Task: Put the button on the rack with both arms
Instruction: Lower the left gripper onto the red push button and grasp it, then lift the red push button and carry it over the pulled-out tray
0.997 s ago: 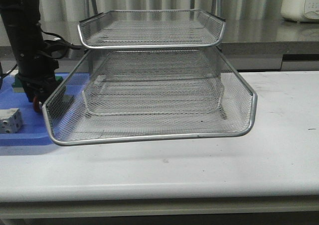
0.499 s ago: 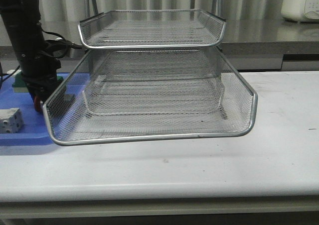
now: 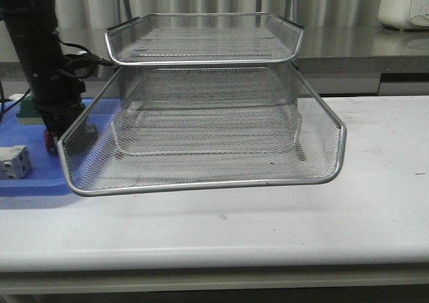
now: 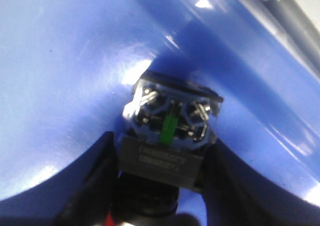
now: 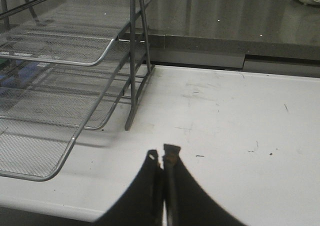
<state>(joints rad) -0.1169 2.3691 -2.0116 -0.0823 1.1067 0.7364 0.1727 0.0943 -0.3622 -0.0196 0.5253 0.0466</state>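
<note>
The button (image 4: 161, 158) sits between my left gripper's (image 4: 161, 142) two black fingers (image 4: 97, 183), which press on both sides of its black body. Its rear block with metal contacts and a green strip (image 4: 170, 128) points away from the wrist, just over the blue tray (image 4: 65, 71). In the front view the left gripper (image 3: 52, 134) hangs low at the far left, with the red cap (image 3: 47, 141) showing below it. The silver wire-mesh rack (image 3: 201, 122) stands at the table's middle. My right gripper (image 5: 163, 153) is shut and empty over the white table, right of the rack (image 5: 65, 61).
A blue tray (image 3: 33, 179) lies left of the rack, its near part partly under the rack's lowest tier. It holds a white cube-like part (image 3: 13, 162) and a green-and-white block (image 3: 27, 115). A grey counter (image 3: 362, 48) runs behind the table.
The left arm has shifted slightly, and its fingers have now closed on the button over the blue tray. The rack has not moved.
</note>
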